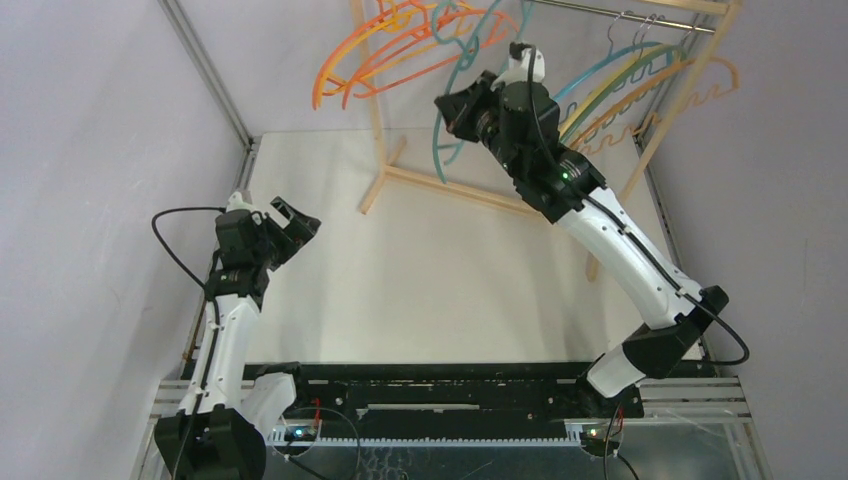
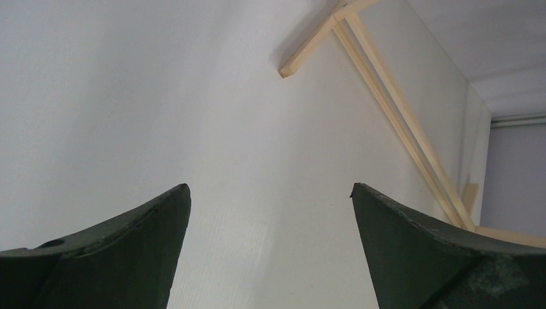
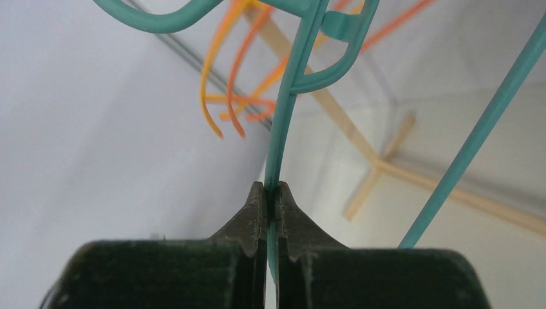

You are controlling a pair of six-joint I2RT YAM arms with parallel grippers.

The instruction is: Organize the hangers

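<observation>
The right hand (image 3: 272,190) is pinched together on the thin teal plastic hanger (image 3: 284,129). Its two dark fingers clamp the slim arm edge-on, just below the hanger's small inner loop. The hand is raised high above the white counter (image 1: 420,290), in front of the pale wooden rack frame (image 1: 450,187). The held hanger's upper part runs up among the orange plastic hangers (image 1: 400,42), which sit bunched and tilted near the rack's upright post. A second teal bar crosses the right side of the right wrist view, apart from the fingers. Farther toward the right arm's side, a group of teal, yellow and orange wavy hangers (image 1: 625,78) hangs from the metal rod (image 1: 620,15). The left hand (image 2: 270,193) has its fingers spread wide apart with nothing between them, low over the counter's left side and well apart from the rack.
</observation>
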